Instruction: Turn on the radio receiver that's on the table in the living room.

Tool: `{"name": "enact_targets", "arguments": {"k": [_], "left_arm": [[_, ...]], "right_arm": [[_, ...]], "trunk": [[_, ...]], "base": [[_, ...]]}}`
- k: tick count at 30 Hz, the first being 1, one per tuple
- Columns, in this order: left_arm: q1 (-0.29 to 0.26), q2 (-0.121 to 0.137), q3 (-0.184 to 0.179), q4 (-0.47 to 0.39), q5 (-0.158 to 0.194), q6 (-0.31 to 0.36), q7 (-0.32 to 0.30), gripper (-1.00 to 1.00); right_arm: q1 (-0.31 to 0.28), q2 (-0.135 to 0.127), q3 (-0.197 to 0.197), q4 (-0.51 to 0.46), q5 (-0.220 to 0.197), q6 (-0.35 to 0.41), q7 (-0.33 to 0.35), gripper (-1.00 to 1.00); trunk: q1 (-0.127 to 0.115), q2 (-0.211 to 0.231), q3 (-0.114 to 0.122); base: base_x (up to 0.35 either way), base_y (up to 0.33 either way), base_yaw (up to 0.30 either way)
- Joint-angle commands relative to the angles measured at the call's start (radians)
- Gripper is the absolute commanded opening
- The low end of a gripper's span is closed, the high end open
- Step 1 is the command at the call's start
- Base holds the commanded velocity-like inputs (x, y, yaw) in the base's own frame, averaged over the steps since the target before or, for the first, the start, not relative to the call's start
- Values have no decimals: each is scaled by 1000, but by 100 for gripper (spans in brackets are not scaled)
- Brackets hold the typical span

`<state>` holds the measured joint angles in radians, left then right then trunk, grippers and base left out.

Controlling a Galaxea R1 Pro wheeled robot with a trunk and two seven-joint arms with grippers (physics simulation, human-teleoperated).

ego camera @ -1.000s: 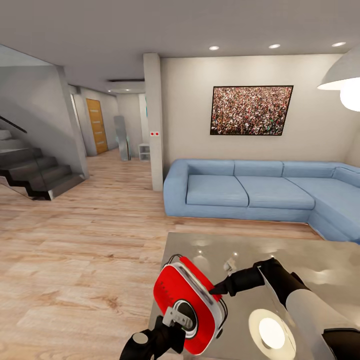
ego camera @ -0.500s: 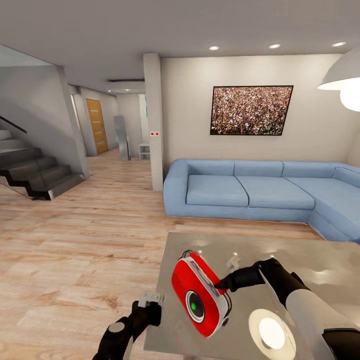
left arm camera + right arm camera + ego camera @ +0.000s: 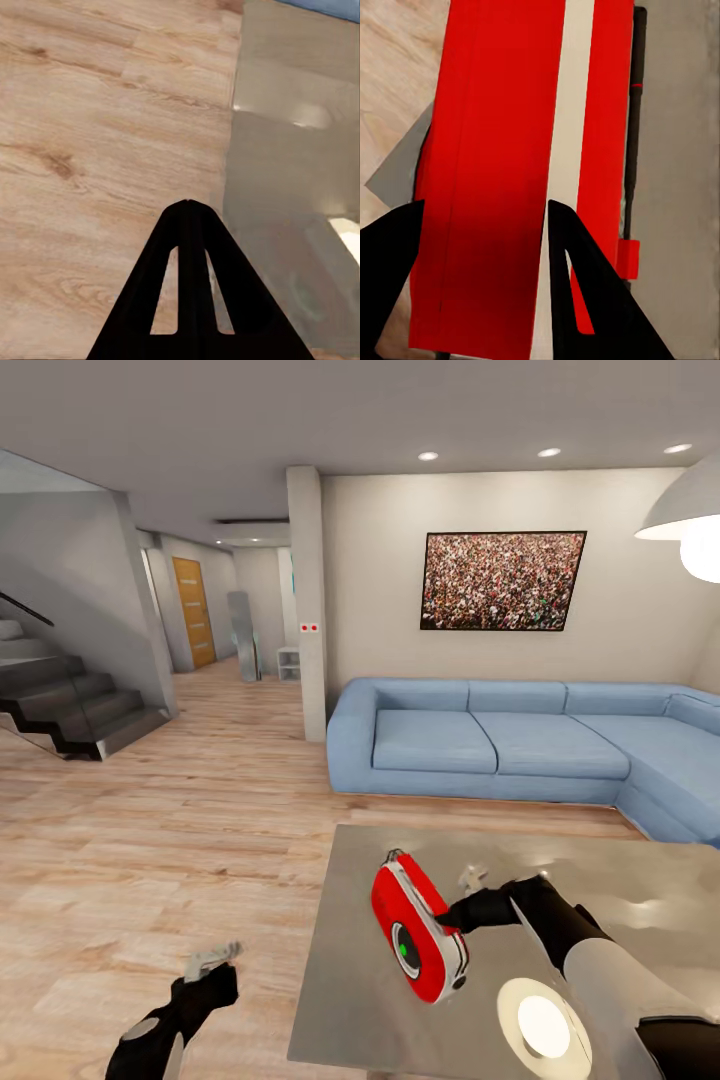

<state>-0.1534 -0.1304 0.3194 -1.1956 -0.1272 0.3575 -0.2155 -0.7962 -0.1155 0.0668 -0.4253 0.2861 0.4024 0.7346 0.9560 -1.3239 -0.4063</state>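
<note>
Two arms differ here: the right fingers (image 3: 462,913) clasp the radio (image 3: 420,940) on its edge over the table (image 3: 350,1000), dial facing the robot, long axis slanting away. Left fingers (image 3: 215,958), pressed together and empty, have drawn back over the floor since a moment ago; right arm is nearer

Counts, head view: one radio receiver (image 3: 420,933), one table (image 3: 620,880), two grippers seen, left gripper (image 3: 215,963) and right gripper (image 3: 462,897). One blue sofa (image 3: 520,745) and one framed picture (image 3: 502,581) are counted. Three ceiling spotlights (image 3: 549,452) are lit; one pendant lamp (image 3: 690,510) is cut by the frame edge. One staircase (image 3: 70,705), one orange door (image 3: 192,610). One round bright patch (image 3: 543,1025) is noted on the tabletop, possibly a lamp reflection.
</note>
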Motion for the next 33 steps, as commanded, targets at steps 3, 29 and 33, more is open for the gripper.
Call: {"name": "enact_targets", "arguments": {"k": [3, 29, 33], "left_arm": [[0, 19, 45, 5, 6, -10, -2, -100], [0, 55, 73, -2, 3, 5, -4, -100], [0, 56, 73, -2, 3, 5, -4, -100]], "right_arm": [[0, 15, -2, 1, -14, 6, -85, -100], [0, 30, -3, 55, -16, 142, -175, -100], [0, 30, -4, 70, -41, 137, -164, -100]], "trunk": [[0, 0, 0], [42, -77, -34], [46, -84, -38]], "base": [[0, 0, 0], [0, 0, 0], [0, 0, 0]]}}
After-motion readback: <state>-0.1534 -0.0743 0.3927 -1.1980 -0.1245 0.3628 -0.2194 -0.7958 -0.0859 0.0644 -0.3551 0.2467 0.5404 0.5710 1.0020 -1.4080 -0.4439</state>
